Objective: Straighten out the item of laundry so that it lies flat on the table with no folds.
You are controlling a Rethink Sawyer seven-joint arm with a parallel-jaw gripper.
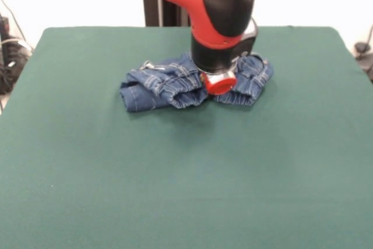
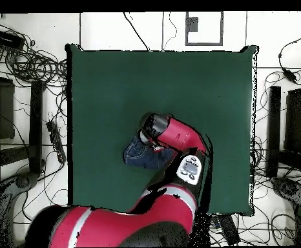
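Green felt table (image 1: 186, 190) fills pretty much the whole front view, bare cloth all across the near part. Further back, a bit past the middle, the jeans (image 1: 157, 86) sit in a crumpled heap, legs folded over each other, light stitching showing on the bunched denim, one part sticking out on each side of the arm. Sawyer's red and black arm (image 1: 215, 10) comes straight down onto the pile, and its red end, the gripper (image 1: 220, 84), is pressed right in the middle of the denim. Can't tell if the claw is open or clamped, the arm body hides it. From overhead, the arm (image 2: 176, 139) reaches up from the bottom and covers most of the jeans (image 2: 137, 154); only a blue bunch pokes out beside it, roughly mid-table (image 2: 114, 84).
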